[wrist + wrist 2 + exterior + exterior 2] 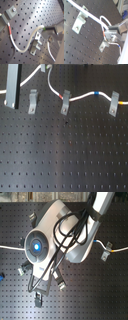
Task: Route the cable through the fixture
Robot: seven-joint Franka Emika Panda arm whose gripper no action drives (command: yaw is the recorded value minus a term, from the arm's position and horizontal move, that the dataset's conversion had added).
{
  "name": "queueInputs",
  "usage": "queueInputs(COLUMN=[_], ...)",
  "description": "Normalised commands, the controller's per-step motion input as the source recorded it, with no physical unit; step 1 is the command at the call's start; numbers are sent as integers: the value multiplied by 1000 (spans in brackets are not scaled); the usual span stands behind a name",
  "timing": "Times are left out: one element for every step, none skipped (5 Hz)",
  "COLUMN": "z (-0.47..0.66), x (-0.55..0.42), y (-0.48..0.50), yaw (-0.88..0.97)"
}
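In the first exterior view, the small bare grey metal clip is standing at the left, apparently unthreaded. The long white banded cable is passing clear of it, looping up, then running right through the red-banded clip to the yellow-banded clip. In the second wrist view the gripper is pinching the cable between its fingers. A good approach is carrying the slack over the clip and lowering it into the open-topped slot, with gentle tension.
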Motion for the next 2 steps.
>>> queueInputs(z=[429,477], x=[-325,-361], y=[172,288], yaw=[77,337])
